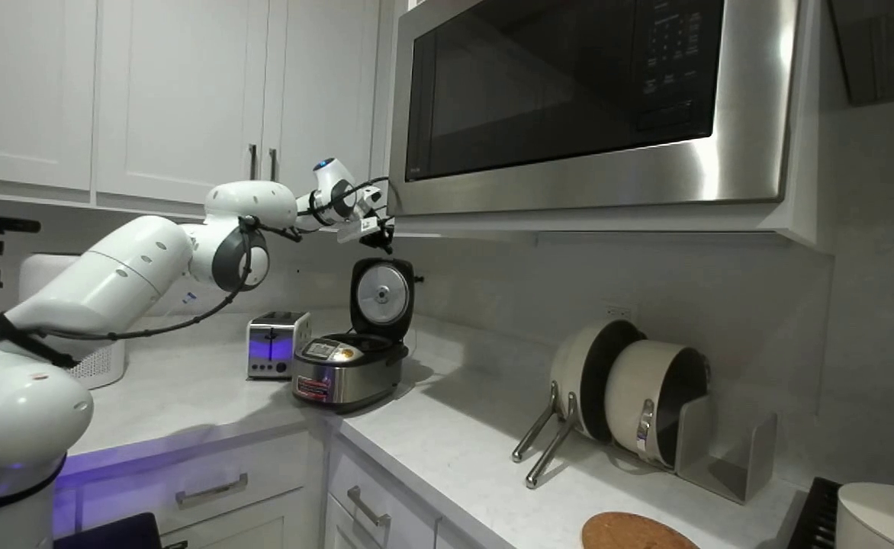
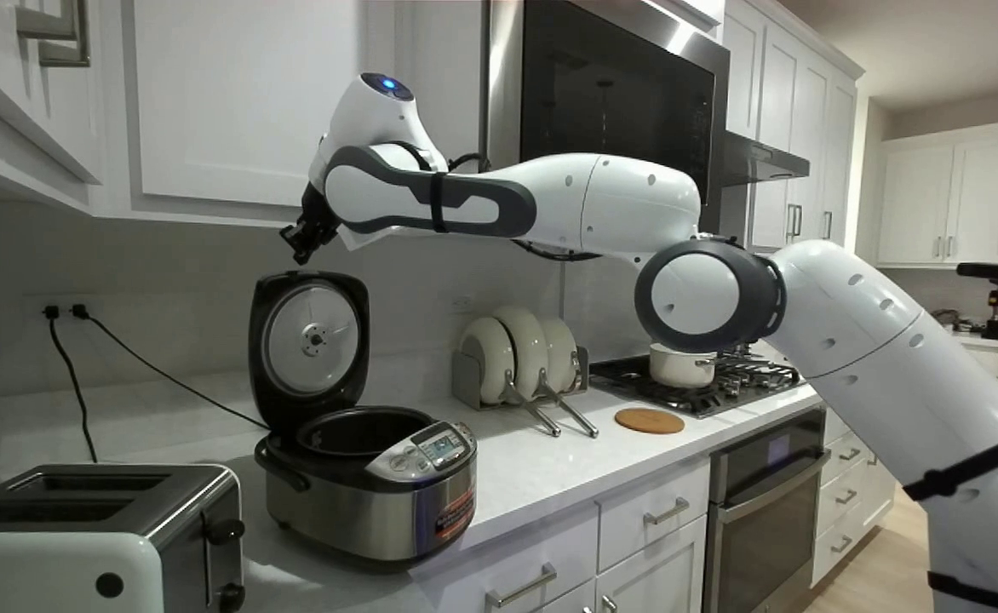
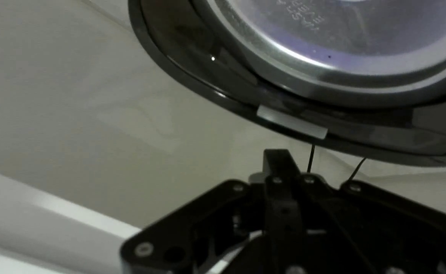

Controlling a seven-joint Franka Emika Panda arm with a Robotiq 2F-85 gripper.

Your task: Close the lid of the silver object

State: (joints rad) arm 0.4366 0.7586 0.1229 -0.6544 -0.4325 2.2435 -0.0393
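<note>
The silver object is a silver and black rice cooker [image 1: 355, 381], also in an exterior view [image 2: 354, 511]. Its black lid [image 1: 403, 328] stands upright and open, with a round metal inner plate; the lid shows in an exterior view [image 2: 262, 375] and large in the wrist view [image 3: 207, 72]. My gripper [image 1: 387, 248] is just above the lid's top edge, apart from it, as an exterior view [image 2: 299, 254] also shows. In the wrist view my gripper [image 3: 278, 156] has its fingers together with nothing between them. The lid's back is hidden.
A toaster [image 1: 279, 343] stands beside the cooker, also in an exterior view [image 2: 82, 553]. A microwave [image 1: 569, 175] and wall cabinets [image 2: 243, 102] hang close to the arm. Pans [image 1: 588, 381] stand in a rack along the counter. Black cables [image 2: 167, 366] run behind the cooker.
</note>
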